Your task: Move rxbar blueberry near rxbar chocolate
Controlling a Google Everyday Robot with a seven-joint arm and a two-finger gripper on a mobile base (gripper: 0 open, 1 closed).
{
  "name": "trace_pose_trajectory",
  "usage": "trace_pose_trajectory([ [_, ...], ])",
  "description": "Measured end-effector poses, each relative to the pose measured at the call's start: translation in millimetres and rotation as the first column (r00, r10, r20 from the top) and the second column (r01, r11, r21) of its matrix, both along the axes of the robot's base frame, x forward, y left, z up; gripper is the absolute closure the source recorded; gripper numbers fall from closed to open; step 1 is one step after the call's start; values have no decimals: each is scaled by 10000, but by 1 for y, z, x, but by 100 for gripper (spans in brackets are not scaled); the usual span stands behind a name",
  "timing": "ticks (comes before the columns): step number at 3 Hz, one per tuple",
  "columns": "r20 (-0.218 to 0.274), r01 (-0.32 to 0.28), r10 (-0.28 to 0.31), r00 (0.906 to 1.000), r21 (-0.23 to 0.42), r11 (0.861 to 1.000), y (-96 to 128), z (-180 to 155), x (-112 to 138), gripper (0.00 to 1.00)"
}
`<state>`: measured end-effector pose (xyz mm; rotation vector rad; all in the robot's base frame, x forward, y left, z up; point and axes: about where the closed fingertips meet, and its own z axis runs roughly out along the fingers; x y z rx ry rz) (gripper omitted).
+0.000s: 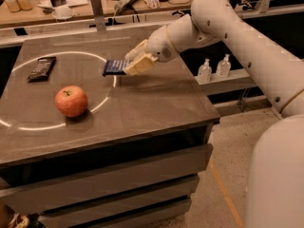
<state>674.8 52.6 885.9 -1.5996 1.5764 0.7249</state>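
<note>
Well to the left of the gripper, near the far left corner of the table (156, 113), the rxbar chocolate (42, 68) lies flat in its black wrapper, just inside a white ring (97, 57) marked on the tabletop. It is untouched and marks where the other bar has to end up.

Left of the gripper and nearer the camera, a red apple (71, 100) stands inside the same ring. It sits close to the straight path between the gripper and the chocolate bar, though somewhat to the near side of it.

The rxbar blueberry (114, 67) juts leftward from the gripper's fingertips, its dark blue wrapper roughly level. A shadow on the table just below suggests it is held slightly clear of the surface, over the ring's right edge.

The gripper (129, 64) is closed on the right end of that blue bar, its pale fingers clamped on its far and near sides, and the white arm (228, 27) reaches in from the right. Two small clear bottles (213, 69) stand on a lower shelf, right of the gripper and away from the work.

By my reading, the grasp and lift are done. The carry leftward across the ring and the set-down beside the chocolate bar are left, and the two bars are well apart.
</note>
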Motion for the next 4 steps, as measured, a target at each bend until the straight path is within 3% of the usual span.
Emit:
trace_pose_trajectory([
  [1,682,6,-33,9977,398,9992,39,30,33,100],
  [2,682,-332,297,9972,506,9982,95,32,66,100],
  [4,552,-697,670,9962,483,9964,178,20,98,100],
])
